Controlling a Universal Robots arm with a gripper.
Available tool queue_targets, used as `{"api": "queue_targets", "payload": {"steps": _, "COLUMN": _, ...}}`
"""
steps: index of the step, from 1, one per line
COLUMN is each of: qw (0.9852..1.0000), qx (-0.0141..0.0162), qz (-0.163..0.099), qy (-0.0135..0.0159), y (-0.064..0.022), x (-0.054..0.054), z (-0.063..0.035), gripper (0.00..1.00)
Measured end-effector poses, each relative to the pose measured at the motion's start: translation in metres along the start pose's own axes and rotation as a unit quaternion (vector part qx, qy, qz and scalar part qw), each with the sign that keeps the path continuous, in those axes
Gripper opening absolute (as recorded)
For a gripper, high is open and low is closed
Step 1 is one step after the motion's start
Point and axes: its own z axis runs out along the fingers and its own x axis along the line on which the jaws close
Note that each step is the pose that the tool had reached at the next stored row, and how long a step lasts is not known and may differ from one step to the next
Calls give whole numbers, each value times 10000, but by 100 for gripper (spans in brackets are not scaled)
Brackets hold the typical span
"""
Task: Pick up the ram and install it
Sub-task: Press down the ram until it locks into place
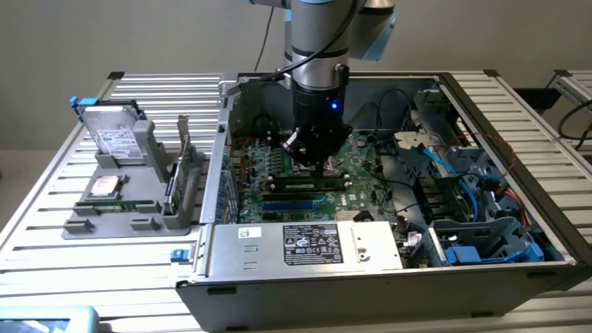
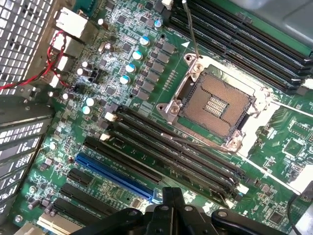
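From the exterior view I see the slim green circuit-board ram lying flat on the grey plastic holder, well apart from the black gripper, which hangs over the green motherboard. The wrist view adds the black memory slots, and the fingers together with nothing between them.

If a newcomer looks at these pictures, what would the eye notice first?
First, the robot arm reaching down into the open computer case, its gripper just above the green motherboard. Next, the empty CPU socket between rows of black memory slots.
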Motion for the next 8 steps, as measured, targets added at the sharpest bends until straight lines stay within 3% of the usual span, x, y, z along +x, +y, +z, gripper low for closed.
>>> {"api": "queue_targets", "payload": {"steps": 5, "qw": 9996, "qx": 16, "qz": 269, "qy": -11, "y": 0, "x": 0, "z": 0, "gripper": 11}}
{"api": "queue_targets", "payload": {"steps": 8, "qw": 9991, "qx": 9, "qz": 421, "qy": -10, "y": 1, "x": 0, "z": 0, "gripper": 11}}
